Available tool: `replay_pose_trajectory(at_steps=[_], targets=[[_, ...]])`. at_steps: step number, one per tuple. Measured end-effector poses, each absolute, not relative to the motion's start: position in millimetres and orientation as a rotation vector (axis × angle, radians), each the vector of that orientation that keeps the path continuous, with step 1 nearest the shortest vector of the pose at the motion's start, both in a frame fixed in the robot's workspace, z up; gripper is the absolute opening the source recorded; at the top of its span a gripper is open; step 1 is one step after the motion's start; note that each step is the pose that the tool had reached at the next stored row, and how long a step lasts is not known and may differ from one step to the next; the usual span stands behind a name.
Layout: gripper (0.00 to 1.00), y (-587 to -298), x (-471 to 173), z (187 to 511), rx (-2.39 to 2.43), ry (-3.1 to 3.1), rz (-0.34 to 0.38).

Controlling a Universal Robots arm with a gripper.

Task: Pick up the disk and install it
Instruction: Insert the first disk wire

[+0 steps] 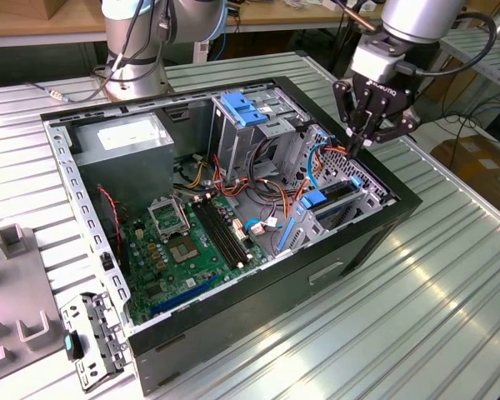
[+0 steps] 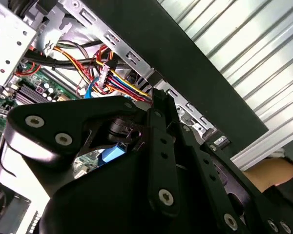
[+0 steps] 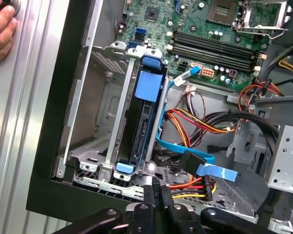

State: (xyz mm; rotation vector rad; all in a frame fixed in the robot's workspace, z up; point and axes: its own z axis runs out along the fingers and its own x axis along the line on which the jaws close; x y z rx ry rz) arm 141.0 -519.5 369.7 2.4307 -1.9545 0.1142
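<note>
I see black two-finger gripper hovering over drive-cage corner of open black computer case, on ribbed metal counter. Fingers nearly closed, tips pinching power wires. Dark hard disk with blue plastic side rails sits edge-on in metal drive cage, blue pull tab on top, near green motherboard. Blue flat data cable and red-yellow-black power wires lie beside cage, near fingertips. Person's hand rests on counter outside case.
</note>
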Motion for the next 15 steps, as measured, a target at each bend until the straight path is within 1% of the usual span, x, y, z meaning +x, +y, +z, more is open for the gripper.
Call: replay_pose_trajectory(at_steps=[15], targets=[[0.17, -523.7, 127.7, 363.7, 2.399, -1.991, 0.114]])
